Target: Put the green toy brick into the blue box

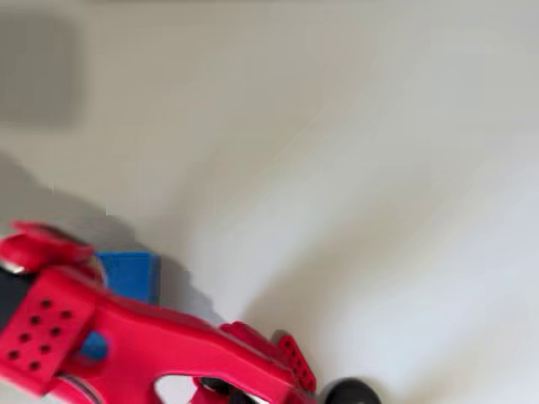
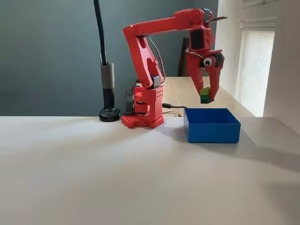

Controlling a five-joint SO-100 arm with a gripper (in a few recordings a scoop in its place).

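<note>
Tool [image 2: 206, 96] hangs from the red arm [image 2: 154, 28], fingers pointing straight down and pinching the green toy brick [image 2: 205, 95] at their tips. The brick is clear of the surface [image 2: 93, 178], held in the air, lime colour showing between and below the fingertips. Directly under it sits the blue box [image 2: 212, 125], open top up, resting flat on the surface just beside the arm's base [image 2: 143, 110]. In the fixed view the brick lines up over the box's middle, slightly left of centre, with a clear gap down to the rim. That vertical relation is what the release depends on: box below, brick above, drop path apparently inside the walls. Depth is harder to read from this side-on angle; the brick could sit nearer the back wall than it looks. The brick's long axis cannot be made out at this size. In the overhead view the arm [image 1: 152, 345] is blurred and close to the lens, and a corner of the blue box [image 1: 128, 273] shows beside it. A black lamp post [image 2: 107, 70] stands left of the base, close beside it.
</note>
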